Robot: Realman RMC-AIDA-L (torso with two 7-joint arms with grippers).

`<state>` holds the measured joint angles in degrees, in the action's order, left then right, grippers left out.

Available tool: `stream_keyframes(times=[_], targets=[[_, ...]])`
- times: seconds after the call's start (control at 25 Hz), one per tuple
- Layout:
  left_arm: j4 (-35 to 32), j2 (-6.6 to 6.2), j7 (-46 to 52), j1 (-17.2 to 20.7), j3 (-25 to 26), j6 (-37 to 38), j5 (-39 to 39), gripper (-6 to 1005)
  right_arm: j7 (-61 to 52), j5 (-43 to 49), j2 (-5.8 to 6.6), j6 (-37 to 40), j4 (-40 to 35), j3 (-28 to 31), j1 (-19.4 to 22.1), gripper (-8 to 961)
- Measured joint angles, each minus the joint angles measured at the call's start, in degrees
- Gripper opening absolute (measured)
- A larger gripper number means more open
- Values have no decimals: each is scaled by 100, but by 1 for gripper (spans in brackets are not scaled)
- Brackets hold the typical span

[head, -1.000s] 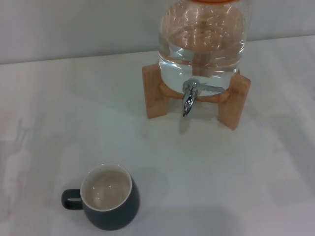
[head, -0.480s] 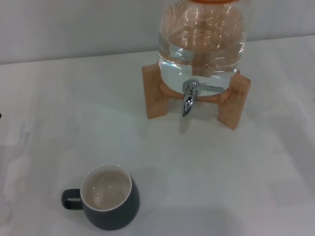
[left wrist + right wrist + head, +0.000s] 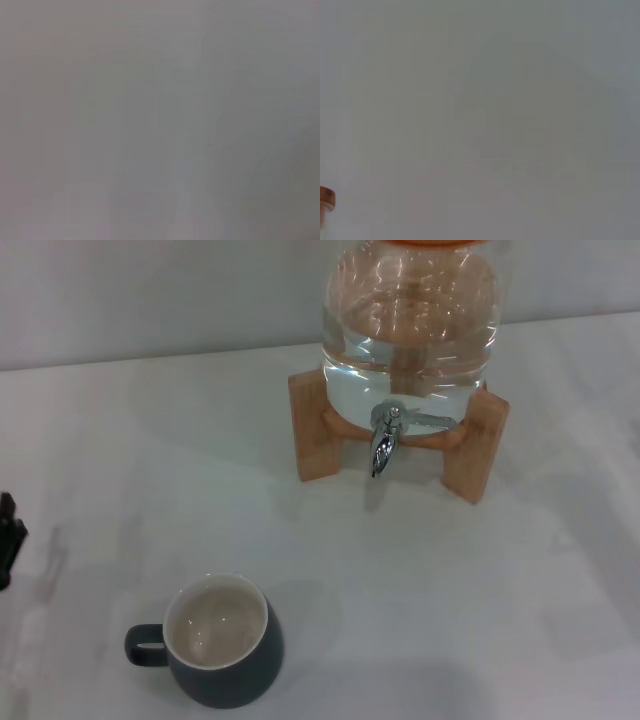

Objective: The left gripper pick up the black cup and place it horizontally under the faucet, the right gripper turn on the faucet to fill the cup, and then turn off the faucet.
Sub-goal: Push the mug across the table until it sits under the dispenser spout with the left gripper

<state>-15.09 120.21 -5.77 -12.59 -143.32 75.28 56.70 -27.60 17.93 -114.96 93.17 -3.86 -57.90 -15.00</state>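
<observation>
Cup sits upright on the table, well short of the jar and off to the jar's left as the head cam sees it, handle pointing away from the jar's side. Cup's empty, cream inside showing, no water in it yet. Looks like glazed ceramic, so prob. stiff, fairly heavy for its size, slick, and chippable if knocked or dropped; wider at the base, so fingers could slide up the wall. Best hold, I'd say: pinch across the rim/wall opposite the handle, or straddle the body low, w/ firm squeeze; handle loop looks too small to trust. Jar is clear w/ an orange lid edge, roughly half to two-thirds full of water, on a wood stand. Faucet hangs at the jar's front, spout down, lever to the side, nothing dripping; spot under it is bare. Left gripper is only a dark sliver at the frame edge, far from the jar and well apart from the cup; can't tell how its jaws stand. Right gripper isn't visible anywhere; right wrist cam catches just a bit of orange lid. Left wrist cam shows nothing usable. Pickup not yet begun.
</observation>
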Motion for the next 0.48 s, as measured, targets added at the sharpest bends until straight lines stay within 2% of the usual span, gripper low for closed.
stream_keyframes(times=[0.2, 0.48], targets=[[-89, 2, -5, 170, -258, -9, 11, 882, 0, 0, 0, -12, 0, -7, 3, 868], [-108, -8, -11, 263, -284, -27, -29, 882, 16, 0, 0, -114, -1, -11, -3, 868]])
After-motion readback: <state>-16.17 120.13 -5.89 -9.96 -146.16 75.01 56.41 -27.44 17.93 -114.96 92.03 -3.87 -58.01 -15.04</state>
